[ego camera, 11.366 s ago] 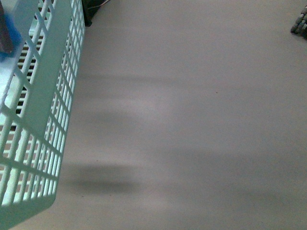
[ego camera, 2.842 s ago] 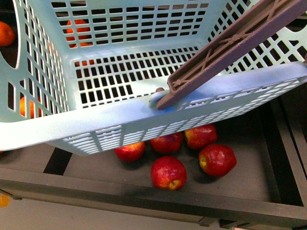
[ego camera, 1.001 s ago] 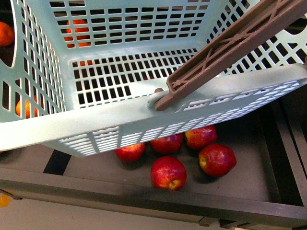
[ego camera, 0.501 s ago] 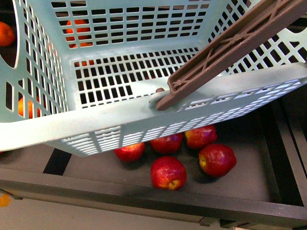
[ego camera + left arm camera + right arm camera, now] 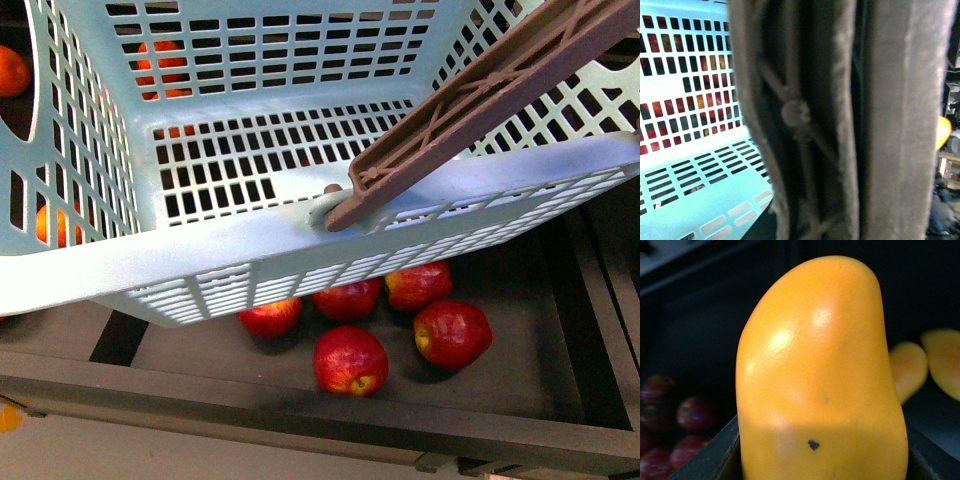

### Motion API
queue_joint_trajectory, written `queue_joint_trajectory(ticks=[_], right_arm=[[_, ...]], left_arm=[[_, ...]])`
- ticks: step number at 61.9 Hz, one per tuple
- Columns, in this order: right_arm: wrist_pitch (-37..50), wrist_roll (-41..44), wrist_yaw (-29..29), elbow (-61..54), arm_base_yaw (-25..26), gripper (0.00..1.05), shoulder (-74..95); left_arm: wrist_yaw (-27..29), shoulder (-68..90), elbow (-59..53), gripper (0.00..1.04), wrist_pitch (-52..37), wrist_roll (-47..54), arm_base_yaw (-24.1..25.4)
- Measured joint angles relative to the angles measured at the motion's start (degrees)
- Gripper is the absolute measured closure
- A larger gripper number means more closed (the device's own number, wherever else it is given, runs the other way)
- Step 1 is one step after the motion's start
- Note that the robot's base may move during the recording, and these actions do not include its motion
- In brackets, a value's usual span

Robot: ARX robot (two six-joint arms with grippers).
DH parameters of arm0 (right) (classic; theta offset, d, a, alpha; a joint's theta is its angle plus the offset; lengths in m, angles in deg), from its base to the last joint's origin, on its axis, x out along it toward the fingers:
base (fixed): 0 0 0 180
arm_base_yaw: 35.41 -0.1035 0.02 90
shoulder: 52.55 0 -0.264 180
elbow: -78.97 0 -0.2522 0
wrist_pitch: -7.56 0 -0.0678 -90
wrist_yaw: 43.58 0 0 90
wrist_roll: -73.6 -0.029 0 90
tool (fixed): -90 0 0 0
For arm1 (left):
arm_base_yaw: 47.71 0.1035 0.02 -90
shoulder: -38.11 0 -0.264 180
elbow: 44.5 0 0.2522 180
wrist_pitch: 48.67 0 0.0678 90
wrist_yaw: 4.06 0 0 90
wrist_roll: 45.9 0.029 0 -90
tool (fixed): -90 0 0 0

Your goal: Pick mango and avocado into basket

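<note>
Mango (image 5: 820, 375) fills your right wrist view, upright above a dark bin edge, with more mangoes (image 5: 910, 370) behind it. Handle (image 5: 805, 115) crowds the left wrist view. Your right tool grips the mango; the left tool doesn't show, so you cannot tell its grip. Basket (image 5: 250, 250) hangs tilted over apples (image 5: 350, 360) in a bin (image 5: 520, 380); oranges (image 5: 12, 70) lie beyond.

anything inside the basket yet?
Nothing visible: the basket shows bare slotted floor. Its near rim and brown handle cover part of the interior, so that part is unchecked.
</note>
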Motion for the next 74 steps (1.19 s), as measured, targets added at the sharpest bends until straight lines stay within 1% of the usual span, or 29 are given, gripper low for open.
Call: queue_joint_trajectory(ticks=[6, 7, 11, 14, 21, 24, 27, 32, 40, 44, 46, 49, 53, 60, 64, 69, 72, 73, 74], right_arm=[[-0.57, -3.17, 0.02, -0.57, -5.22, 0.46, -8.41], [-0.7, -4.35, 0.07, -0.57, -6.91, 0.46, -10.47], [-0.61, -6.99, 0.09, -0.57, -9.94, 0.46, -13.33], [0.04, -8.61, 1.64, -0.61, -13.55, 0.46, -14.99], [0.02, -10.56, 5.73, -0.61, -20.24, 0.46, -15.04], [0.02, -10.54, 8.17, -0.7, -23.8, 0.46, -14.19], [0.02, -10.47, 9.35, -0.72, -25.92, 0.46, -13.51], [0.02, -10.12, 12.0, -0.92, -31.39, 0.46, -11.61], [0.35, -9.88, 14.25, -1.46, -36.65, 0.46, -9.03], [0.37, -9.73, 14.97, -1.64, -37.75, 0.46, -8.46], [0.37, -9.49, 15.41, -1.75, -38.45, 0.38, -8.04], [0.37, -9.44, 15.69, -1.79, -38.66, 0.33, -7.96], [0.37, -9.44, 16.48, -1.86, -38.86, 0.22, -7.91], [0.35, -9.66, 18.67, -1.95, -38.34, 0.07, -8.11], [0.13, -10.03, 19.82, -2.08, -37.57, 0.08, -8.52], [-0.76, -11.02, 21.49, -2.45, -35.36, 0.09, -10.21], [2.19, -9.64, 26.45, -3.76, -34.18, 0.12, -11.32], [5.44, -8.15, 29.7, -5.05, -33.7, 0.16, -12.04], [7.08, -7.74, 31.32, -5.73, -33.48, 0.17, -12.39]], left_arm=[[0.0, 0.0, 0.0, 0.91, 0.0, 0.0, 0.0], [0.0, 0.0, 0.0, 0.91, 0.0, 0.0, 0.0], [0.0, 0.0, 0.0, 0.91, 0.0, 0.0, 0.02], [0.07, 0.0, 0.0, 0.91, 0.0, 0.0, 0.07], [0.17, 0.0, 0.0, 0.91, 0.0, 0.0, 0.07], [0.15, 0.0, 0.0, 0.91, 0.0, 0.0, 0.04], [0.15, 0.0, 0.0, 0.91, 0.0, 0.0, 0.04], [0.02, 0.0, 0.0, 0.91, 0.0, 0.0, 0.04], [-0.02, 0.0, 0.0, 0.91, 0.0, 0.0, 0.04], [0.0, 0.0, 0.0, 0.91, 0.0, 0.0, 0.07], [0.11, 0.0, 0.0, 0.91, 0.0, 0.0, 0.07], [0.17, 0.0, 0.0, 0.91, 0.0, 0.0, 0.07], [0.2, 0.0, 0.0, 0.91, 0.0, 0.02, 0.04], [-0.02, 0.0, 0.0, 0.91, 0.0, 0.09, 0.04], [-0.02, 0.09, 0.0, 0.91, 0.04, -0.07, 0.04], [0.0, 0.22, 0.0, 0.91, 0.07, 0.0, 0.04], [0.0, 0.22, 0.0, 0.91, 0.09, -0.02, 0.07], [0.15, 0.22, 0.0, 0.91, 0.09, -0.07, 0.07], [0.26, 0.22, 0.0, 0.91, 0.09, -0.02, 0.07]])
